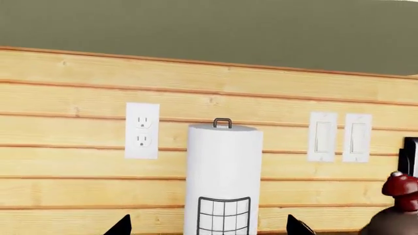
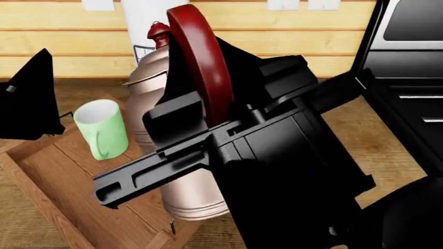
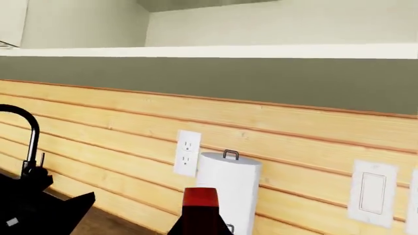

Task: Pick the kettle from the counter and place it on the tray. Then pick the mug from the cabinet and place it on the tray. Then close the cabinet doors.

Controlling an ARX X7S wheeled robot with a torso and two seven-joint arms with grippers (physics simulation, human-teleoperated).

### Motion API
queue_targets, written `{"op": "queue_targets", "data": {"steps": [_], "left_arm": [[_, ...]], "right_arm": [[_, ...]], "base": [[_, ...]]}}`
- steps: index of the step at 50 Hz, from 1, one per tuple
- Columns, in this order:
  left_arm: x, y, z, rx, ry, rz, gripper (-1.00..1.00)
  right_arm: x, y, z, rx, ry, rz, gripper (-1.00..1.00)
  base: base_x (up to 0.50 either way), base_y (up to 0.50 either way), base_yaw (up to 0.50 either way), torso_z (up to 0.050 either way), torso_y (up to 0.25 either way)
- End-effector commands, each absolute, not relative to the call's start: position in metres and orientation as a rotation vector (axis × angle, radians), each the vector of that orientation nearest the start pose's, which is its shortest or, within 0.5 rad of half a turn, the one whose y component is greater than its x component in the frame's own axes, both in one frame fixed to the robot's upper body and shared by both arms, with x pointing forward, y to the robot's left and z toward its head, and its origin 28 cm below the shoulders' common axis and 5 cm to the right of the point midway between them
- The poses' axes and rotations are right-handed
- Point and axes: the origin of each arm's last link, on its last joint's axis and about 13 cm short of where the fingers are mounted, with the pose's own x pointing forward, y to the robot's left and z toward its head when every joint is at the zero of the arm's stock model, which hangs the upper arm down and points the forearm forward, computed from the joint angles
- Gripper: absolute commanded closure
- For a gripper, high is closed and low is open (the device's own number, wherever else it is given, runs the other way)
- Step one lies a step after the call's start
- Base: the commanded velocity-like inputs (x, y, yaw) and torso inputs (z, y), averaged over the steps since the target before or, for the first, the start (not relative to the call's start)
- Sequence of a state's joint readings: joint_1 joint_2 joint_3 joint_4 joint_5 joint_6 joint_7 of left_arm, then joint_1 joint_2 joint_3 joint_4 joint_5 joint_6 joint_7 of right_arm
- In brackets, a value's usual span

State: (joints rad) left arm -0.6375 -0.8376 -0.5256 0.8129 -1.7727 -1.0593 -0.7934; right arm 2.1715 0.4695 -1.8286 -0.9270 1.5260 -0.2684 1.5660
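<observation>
The copper-pink kettle (image 2: 181, 171) hangs from my right gripper over the near right end of the wooden tray (image 2: 41, 176). My right gripper (image 2: 211, 96) is shut on its dark red handle (image 2: 201, 57), with a finger on each side. In the right wrist view the handle (image 3: 199, 196) shows at the bottom middle, between the fingertips. The pale green mug (image 2: 104, 129) stands upright on the tray, left of the kettle. My left gripper (image 1: 210, 227) is open and empty, up at the tray's far left (image 2: 28, 98). The kettle's red knob (image 1: 400, 188) shows in the left wrist view. The open cabinet shows at the top of the right wrist view.
A white paper roll (image 1: 222, 171) in a black wire holder stands against the plank wall behind the kettle. The black oven (image 2: 408, 78) borders the wooden counter (image 2: 374, 140) on the right. A black faucet (image 3: 26, 127) rises further left. My right arm hides much of the counter.
</observation>
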Motion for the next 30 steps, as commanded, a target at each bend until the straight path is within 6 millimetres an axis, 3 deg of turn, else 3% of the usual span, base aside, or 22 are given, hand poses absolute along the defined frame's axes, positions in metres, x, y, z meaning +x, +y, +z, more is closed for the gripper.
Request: {"op": "queue_targets", "data": {"steps": [1,10,19,30], "left_arm": [[0.152,0.293,0.289,-0.074,-0.290,-0.102,-1.00],[0.152,0.295,0.289,-0.078,-0.291,-0.097,-1.00],[0.152,0.297,0.286,-0.081,-0.285,-0.087,-1.00],[0.153,0.299,0.283,-0.085,-0.279,-0.079,-1.00]], "right_arm": [[0.121,-0.004,0.318,-0.040,-0.609,0.504,1.00],[0.119,0.000,0.312,-0.013,-0.724,0.540,1.00],[0.145,0.010,0.288,0.039,-0.756,0.566,1.00],[0.168,0.023,0.272,0.070,-0.750,0.577,1.00]], "base": [[0.00,0.00,0.00,0.000,0.000],[0.00,0.00,0.00,0.000,0.001],[0.00,0.00,0.00,0.000,0.000],[0.00,0.00,0.00,0.001,0.000]]}}
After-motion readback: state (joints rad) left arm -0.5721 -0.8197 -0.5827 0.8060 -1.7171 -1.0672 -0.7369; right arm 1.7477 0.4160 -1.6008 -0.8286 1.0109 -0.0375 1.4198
